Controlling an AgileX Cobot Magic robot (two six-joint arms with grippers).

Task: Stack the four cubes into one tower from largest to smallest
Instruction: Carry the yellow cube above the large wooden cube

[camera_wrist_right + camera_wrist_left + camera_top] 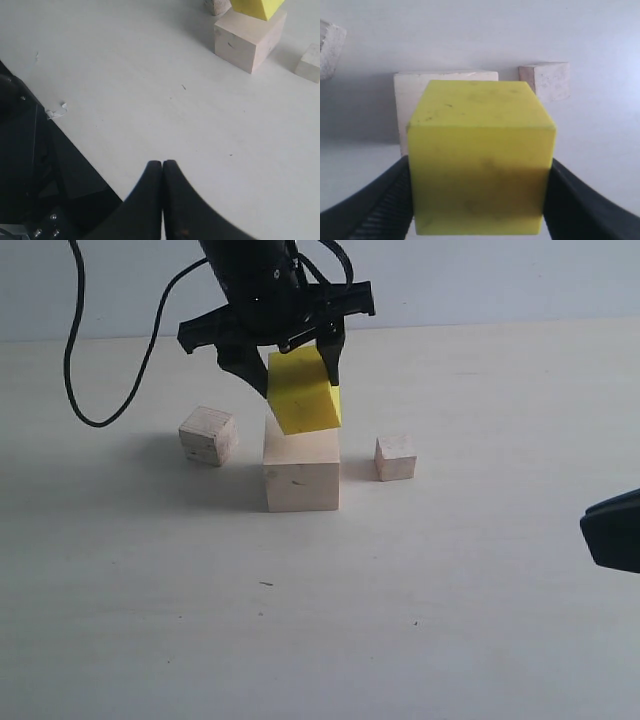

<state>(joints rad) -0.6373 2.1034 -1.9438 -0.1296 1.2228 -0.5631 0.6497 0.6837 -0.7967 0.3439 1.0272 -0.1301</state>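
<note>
Over pale tabletop [450, 620], left tool [288, 370] clamps tilted, smudged yellow cube [303, 395]; right tool [162, 166] clenched.

No text, label, brand, number or sign is legible on the four cubes [301, 475] or the table [150, 620].

Your large cube [301, 475], pale wood with a small dark mark on its front face, sits flat on the table. Your yellow cube [303, 390] is directly over the large cube, tilted with one lower edge down toward its top; you can't tell whether they touch. It is clamped in the left gripper [293, 378]. The grainy cube [208, 435] rests on the table near the large cube, to its left in the exterior view. The tiny cube [395, 457] rests closer, on the opposite side.
</note>
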